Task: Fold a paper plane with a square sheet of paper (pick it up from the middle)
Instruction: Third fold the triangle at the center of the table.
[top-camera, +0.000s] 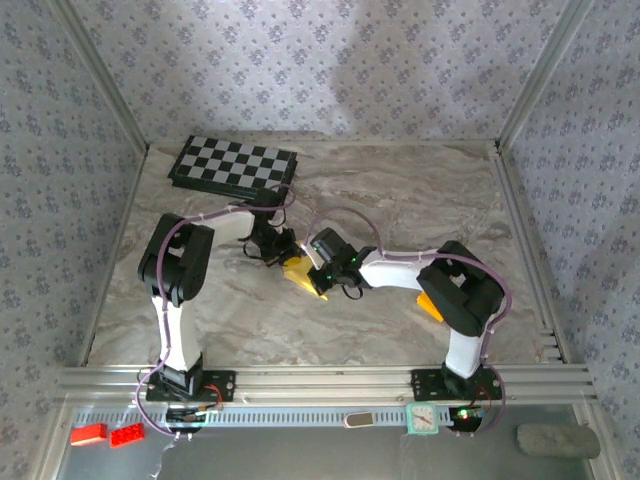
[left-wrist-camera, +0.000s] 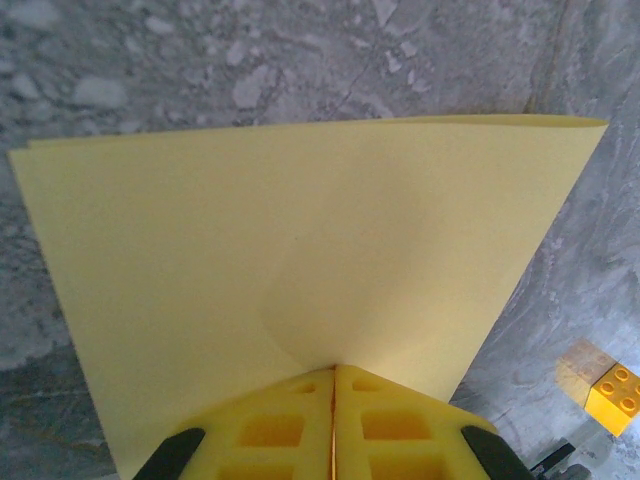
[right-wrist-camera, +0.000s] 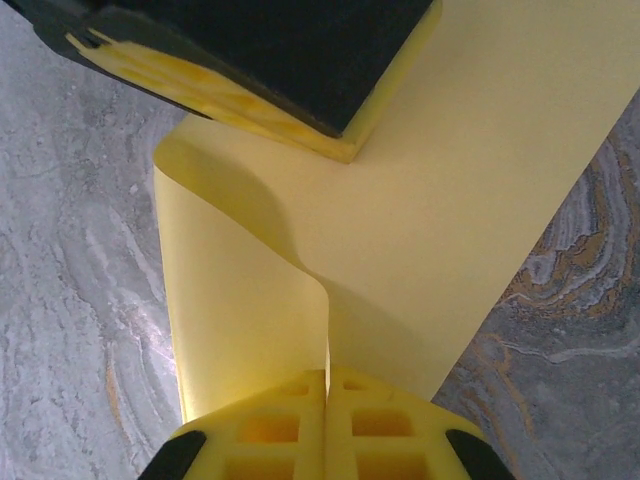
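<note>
Right in front of me, both arms lean in off the near rail and meet over the middle of the marble table (top-camera: 420, 200). The left gripper (left-wrist-camera: 333, 372) has its yellow pads pressed flat together, pinching the bottom edge of the square sheet of paper (left-wrist-camera: 300, 250). The right gripper (right-wrist-camera: 328, 377) is clamped the same way on another edge, and between the two the sheet rests on the tabletop.

It bends over in a soft loop rather than a hard fold. Two layers show, but I can't make out a pressed crease, a nose or wings. I'd call this the opening half-fold: pickup done, and nearly all the folding left.

Off to the right sits a small orange block (top-camera: 430, 305), well apart. Way at the back lies the checkerboard (top-camera: 233, 165), untouched.
</note>
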